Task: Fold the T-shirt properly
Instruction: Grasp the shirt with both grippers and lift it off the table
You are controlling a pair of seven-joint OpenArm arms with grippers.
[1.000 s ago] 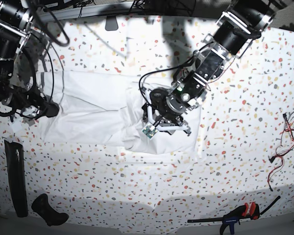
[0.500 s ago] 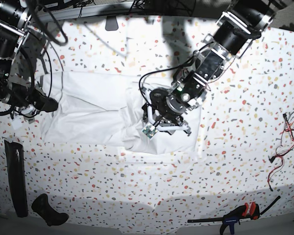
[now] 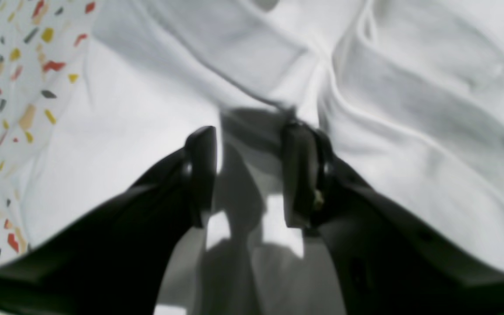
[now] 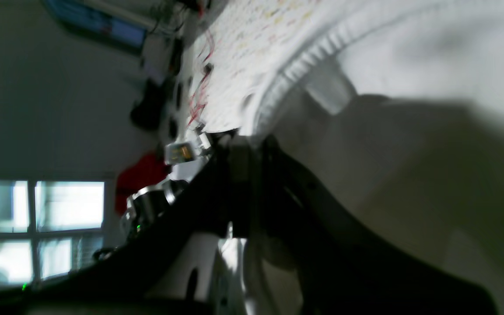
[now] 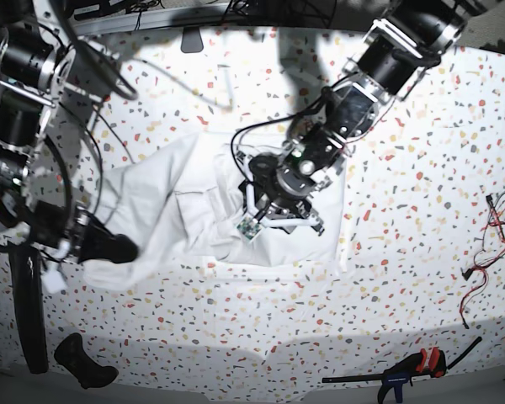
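The white T-shirt (image 5: 194,206) lies wrinkled on the speckled table (image 5: 404,219), with its left part pulled up into a slanted fold. My right gripper (image 5: 124,250), at the left of the base view, is shut on the shirt's edge. In the right wrist view the closed fingertips (image 4: 248,146) pinch a ribbed hem of the shirt (image 4: 431,57). My left gripper (image 5: 276,215) stands on the middle of the shirt. In the left wrist view it (image 3: 250,144) is open, fingers apart and pressed against the cloth (image 3: 409,131) beside a raised fold.
A long black bar (image 5: 25,307) and a black handle (image 5: 84,362) lie at the front left. A blue and black clamp (image 5: 412,372) lies at the front right. Red wires (image 5: 488,244) trail at the right edge.
My right gripper has moved up, forward and toward the middle of the table, dragging the shirt's left side with it, so that side now lies slanted and bunched. The left gripper shifted slightly left on the shirt.
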